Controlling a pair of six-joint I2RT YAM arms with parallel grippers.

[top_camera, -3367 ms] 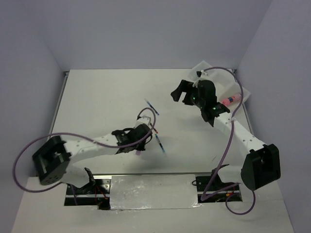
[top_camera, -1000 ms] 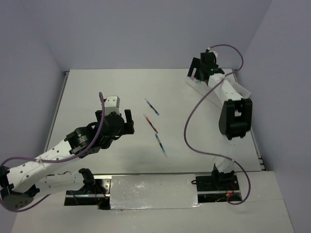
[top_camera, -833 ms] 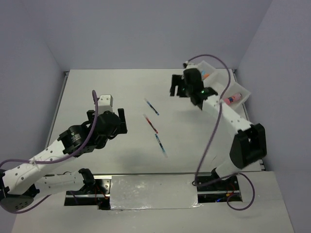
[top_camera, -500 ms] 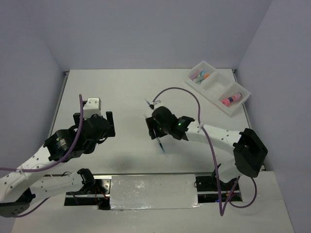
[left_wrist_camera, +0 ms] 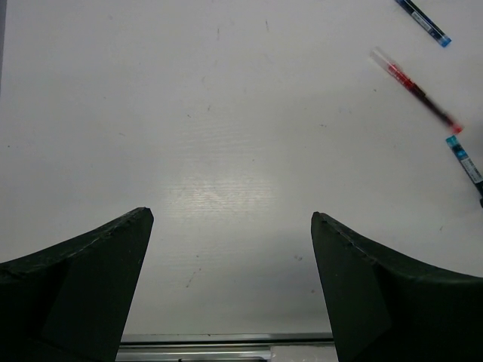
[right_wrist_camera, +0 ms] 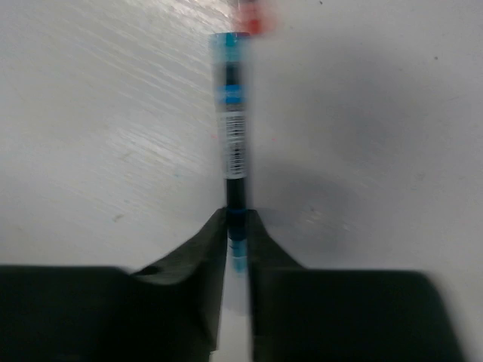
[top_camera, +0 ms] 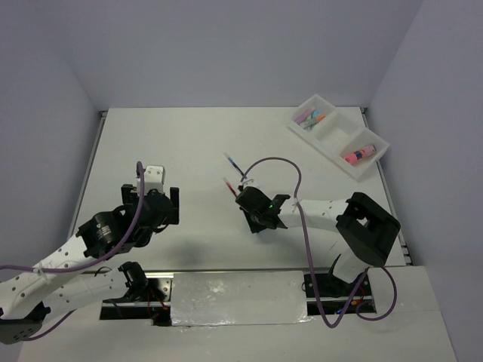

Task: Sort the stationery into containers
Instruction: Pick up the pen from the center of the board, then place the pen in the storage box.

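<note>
Pickup is the step in hand: the right gripper [right_wrist_camera: 238,226] pinches the near end of the blue pen [right_wrist_camera: 235,128], which runs straight ahead of its fingers, a red pen [right_wrist_camera: 251,19] tip just beyond. Next, I judge, a lift and carry to the white tray [top_camera: 326,151], well away. The left gripper [left_wrist_camera: 230,219] hangs spread, empty.

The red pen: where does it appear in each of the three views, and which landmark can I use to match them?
Top external: the red pen lies near the centre, just up-left of the right gripper.
Left wrist: upper right, lying diagonally.
Right wrist: only a blurred red end at the top edge.
Landmark: the blue pen lying end to end with it in both wrist views; from above the right gripper covers it.
</note>
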